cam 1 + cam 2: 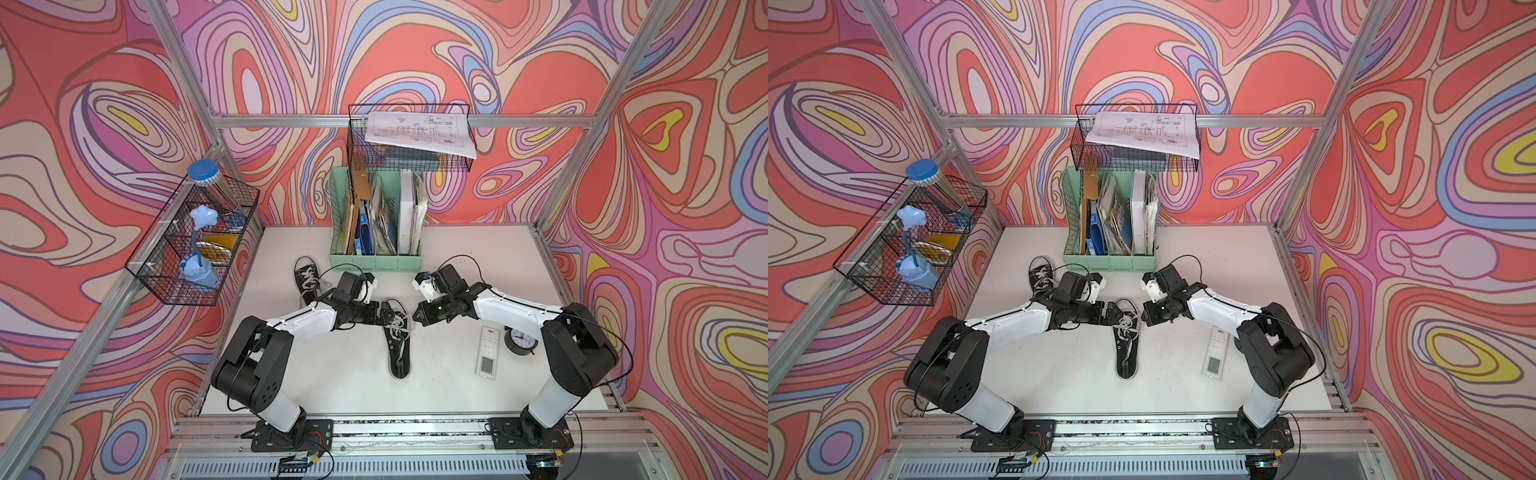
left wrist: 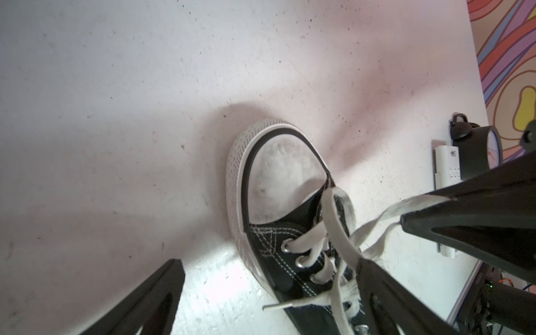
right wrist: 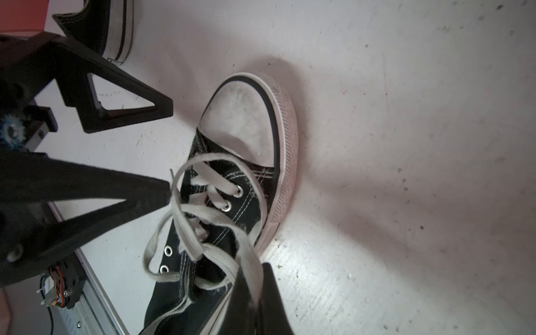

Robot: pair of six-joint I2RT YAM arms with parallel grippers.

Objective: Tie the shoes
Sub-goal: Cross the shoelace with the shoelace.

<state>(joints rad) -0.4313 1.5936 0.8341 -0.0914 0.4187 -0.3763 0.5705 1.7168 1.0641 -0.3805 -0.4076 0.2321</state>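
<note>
Starting nearest the table's (image 1: 332, 374) near edge, a black alarm clock (image 1: 521, 338) sits partly hidden under the right arm (image 1: 582, 345), just beside a white remote (image 1: 487, 353). Mid-table, the near sneaker (image 1: 398, 353) lies lengthwise from near edge to far edge, toe toward the far edge, lace crossings hard to trace. The right gripper (image 1: 419, 316) is clamped on one white lace (image 3: 248, 258); the left gripper (image 3: 170, 148) gapes wide beside the loops. Farther back, the left arm (image 1: 299, 320) covers the second sneaker's (image 1: 304, 272) near half; a mint file organiser (image 1: 374, 259) stands at the far edge.

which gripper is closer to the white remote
Right. The right gripper sits between the shoe and the remote; the left gripper is open on the shoe's far side, farther off.
</note>
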